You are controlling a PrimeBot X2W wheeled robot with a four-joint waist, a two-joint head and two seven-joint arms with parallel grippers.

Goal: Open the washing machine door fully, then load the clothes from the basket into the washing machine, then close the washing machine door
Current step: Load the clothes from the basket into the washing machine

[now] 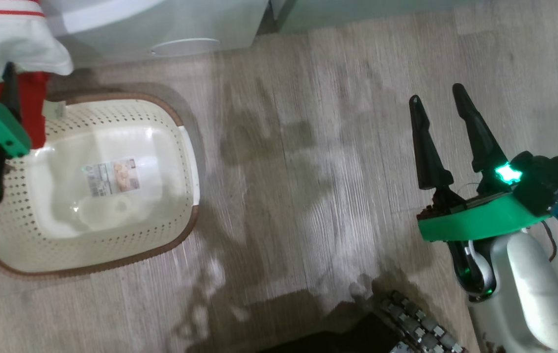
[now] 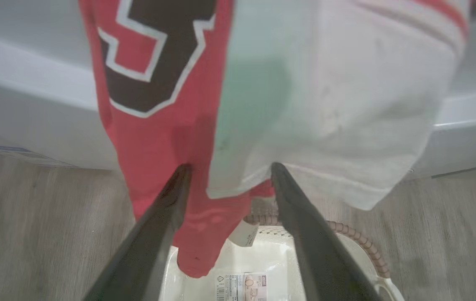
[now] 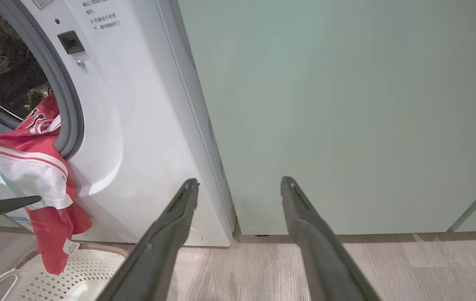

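Clothes (image 3: 33,167), one red-and-white bundle, hang from the washing machine (image 3: 137,125) mouth, one basket (image 1: 186,162) at its foot, my left gripper (image 2: 230,166) and right gripper (image 1: 436,93) both wide, empty.

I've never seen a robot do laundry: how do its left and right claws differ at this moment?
The left gripper is right up at the red and white clothes hanging from the washing machine; the right gripper is near no clothes, facing a pale green cabinet. The left gripper is above the basket; the right gripper is over wooden floor. Both stand open.
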